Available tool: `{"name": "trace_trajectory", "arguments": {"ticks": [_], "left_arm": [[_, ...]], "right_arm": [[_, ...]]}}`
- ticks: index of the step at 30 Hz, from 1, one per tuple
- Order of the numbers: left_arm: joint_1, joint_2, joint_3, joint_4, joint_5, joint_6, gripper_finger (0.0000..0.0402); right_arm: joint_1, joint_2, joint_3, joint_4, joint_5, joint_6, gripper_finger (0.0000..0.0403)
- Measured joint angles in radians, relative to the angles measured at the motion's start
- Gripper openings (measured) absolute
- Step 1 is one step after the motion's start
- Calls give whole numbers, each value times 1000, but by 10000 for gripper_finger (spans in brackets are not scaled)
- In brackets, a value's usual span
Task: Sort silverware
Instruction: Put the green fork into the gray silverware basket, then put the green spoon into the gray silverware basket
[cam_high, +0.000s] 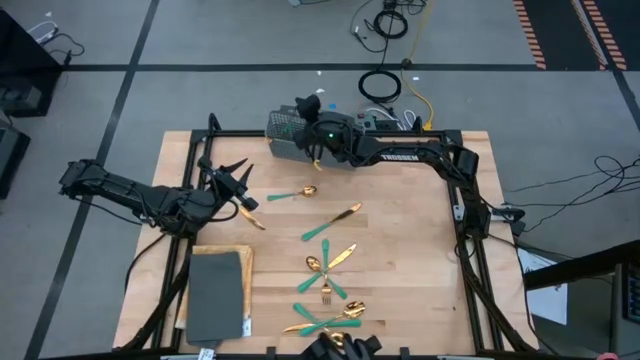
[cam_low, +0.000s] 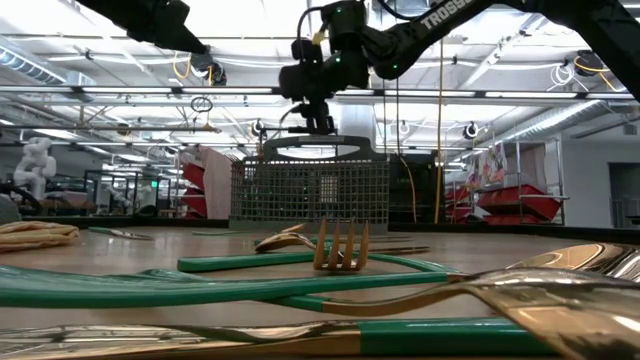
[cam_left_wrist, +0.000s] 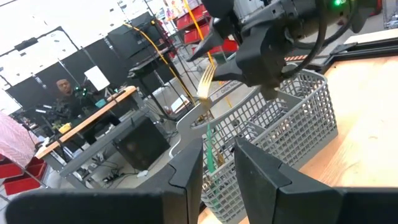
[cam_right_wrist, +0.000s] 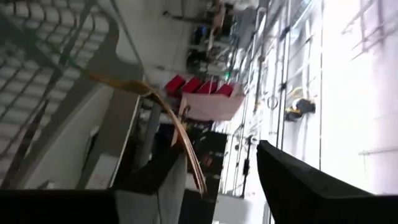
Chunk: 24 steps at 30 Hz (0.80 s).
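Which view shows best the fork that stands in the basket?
The left wrist view: the fork stands upright in the basket, tines up, under the right gripper. The right wrist view shows it only blurred; the others hardly show it.

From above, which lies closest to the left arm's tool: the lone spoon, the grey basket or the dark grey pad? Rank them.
From the left tool:
1. Spoon, just to its right.
2. Grey basket, at the table's far edge.
3. Dark grey pad, toward the near edge; clearly farther than the basket.
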Motion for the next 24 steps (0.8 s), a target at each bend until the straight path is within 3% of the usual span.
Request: {"name": "trace_trajectory", "arguments": {"ticks": [12,19,22,24], "left_arm": [[0,0,0,-6,0,0,99],[0,0,0,-8,0,-47,99],[0,0,0,-13,7,-114,99],[0,0,0,-28,28,-143,99]], "right_arm": [[-3,0,0,-34,0,84,197],[43,-7,0,-76,284,89,197],[108,-8,0,-232,378,137,197],[154,-8,0,-394,350,239,197]]}}
